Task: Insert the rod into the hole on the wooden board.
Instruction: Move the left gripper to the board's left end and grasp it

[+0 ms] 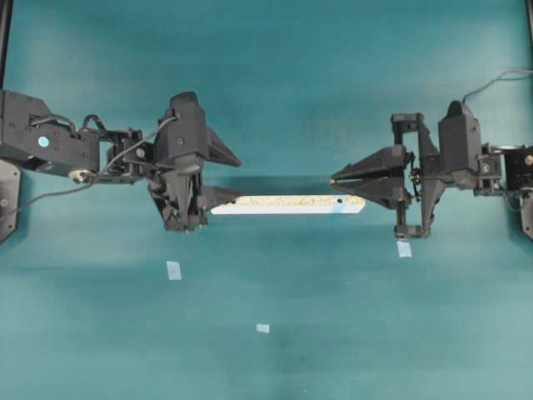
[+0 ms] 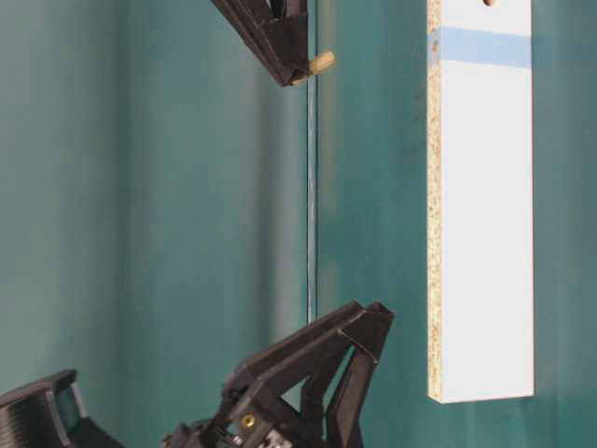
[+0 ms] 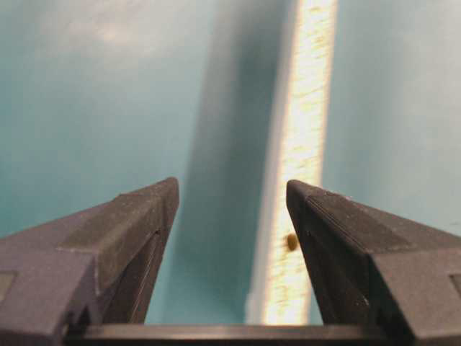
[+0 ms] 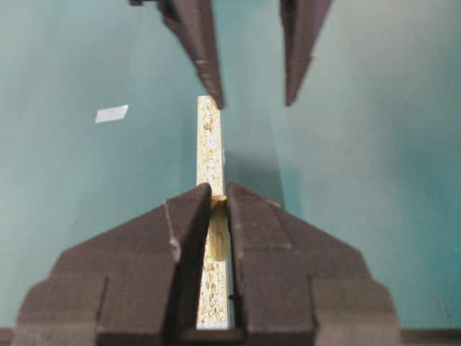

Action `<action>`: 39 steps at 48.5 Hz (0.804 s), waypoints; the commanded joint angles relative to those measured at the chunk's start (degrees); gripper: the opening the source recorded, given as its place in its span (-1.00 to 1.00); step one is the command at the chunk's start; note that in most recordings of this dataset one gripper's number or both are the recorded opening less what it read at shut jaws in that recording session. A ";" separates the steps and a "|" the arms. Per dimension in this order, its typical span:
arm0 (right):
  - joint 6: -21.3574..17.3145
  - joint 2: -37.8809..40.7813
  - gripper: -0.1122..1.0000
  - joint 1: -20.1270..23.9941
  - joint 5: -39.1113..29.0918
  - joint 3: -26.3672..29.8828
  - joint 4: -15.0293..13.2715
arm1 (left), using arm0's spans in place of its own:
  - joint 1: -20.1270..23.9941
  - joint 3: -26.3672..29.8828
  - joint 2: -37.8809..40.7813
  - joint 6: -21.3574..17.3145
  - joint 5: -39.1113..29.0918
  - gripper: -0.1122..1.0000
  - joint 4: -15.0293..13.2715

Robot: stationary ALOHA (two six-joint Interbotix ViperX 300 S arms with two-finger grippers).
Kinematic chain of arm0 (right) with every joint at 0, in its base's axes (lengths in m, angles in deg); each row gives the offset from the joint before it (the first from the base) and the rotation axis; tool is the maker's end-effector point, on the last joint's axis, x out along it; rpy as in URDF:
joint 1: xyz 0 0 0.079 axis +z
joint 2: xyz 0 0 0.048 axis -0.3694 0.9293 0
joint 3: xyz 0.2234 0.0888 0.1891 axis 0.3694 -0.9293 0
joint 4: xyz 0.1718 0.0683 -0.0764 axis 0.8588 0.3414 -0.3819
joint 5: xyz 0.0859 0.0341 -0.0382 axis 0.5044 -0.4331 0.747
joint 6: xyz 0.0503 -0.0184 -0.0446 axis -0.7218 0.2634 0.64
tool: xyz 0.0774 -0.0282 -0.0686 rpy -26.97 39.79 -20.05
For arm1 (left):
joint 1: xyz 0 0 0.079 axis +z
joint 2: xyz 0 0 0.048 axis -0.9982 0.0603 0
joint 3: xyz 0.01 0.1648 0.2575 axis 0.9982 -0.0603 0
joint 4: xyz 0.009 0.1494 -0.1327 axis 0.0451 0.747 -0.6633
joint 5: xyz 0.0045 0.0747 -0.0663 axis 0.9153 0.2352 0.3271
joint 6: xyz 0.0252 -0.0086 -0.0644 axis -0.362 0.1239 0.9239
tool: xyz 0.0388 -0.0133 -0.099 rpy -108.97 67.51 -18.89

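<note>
— Where was the rod [image 4: 217,238]?

— Pinched between the jaws of the right gripper [image 1: 335,179]. They were nearly closed on it, and in the table-level view its cream tip poked out past the dark fingertips. The right wrist view showed it lying lengthwise in the narrow gap between the two fingers.

— And the wooden board [image 1: 287,204]?

— It stood on its long edge on the teal tabletop [image 1: 275,92], running left to right between the two arms. The right gripper hung over the board's right end, where the light-blue patch [image 2: 485,45] crossed it. The hole [image 2: 489,3] sat by that patch, cut off at the frame's edge in the table-level view. The rod was above the board, not in the hole.

— What about the left gripper [image 1: 238,179]?

— Its jaws stood wide apart and held nothing. It was at the board's left end. From the left wrist camera the board ran up between the fingers, close against the right one, with the other small dark hole [image 3: 292,241] just beside that finger.

— Anything else down there?

— Small pale-blue tape squares [image 1: 174,270] on the tabletop, apart from the board.
</note>
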 commanded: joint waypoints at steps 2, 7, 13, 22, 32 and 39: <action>0.00 -0.44 -0.61 0.18 0.53 0.97 0.18 | -1.14 1.14 -2.90 0.26 -0.97 0.67 0.09; 0.00 -0.44 -0.61 0.18 0.44 0.97 0.18 | -1.41 0.97 -3.87 0.26 -3.52 0.78 0.09; 0.00 -0.53 -0.61 0.18 0.44 0.97 0.18 | -1.41 0.97 -4.13 0.18 -6.15 0.83 0.09; 0.00 -0.53 -0.61 0.18 0.44 1.05 0.18 | -1.49 1.23 -3.25 0.09 -6.42 0.83 0.09; 0.00 -0.44 -0.61 0.18 0.18 1.14 0.26 | -1.85 1.49 -0.26 0.09 -6.59 0.83 0.09; 0.00 -0.44 -0.61 0.18 -0.18 1.14 0.26 | -1.93 1.85 1.32 0.09 -6.59 0.83 0.09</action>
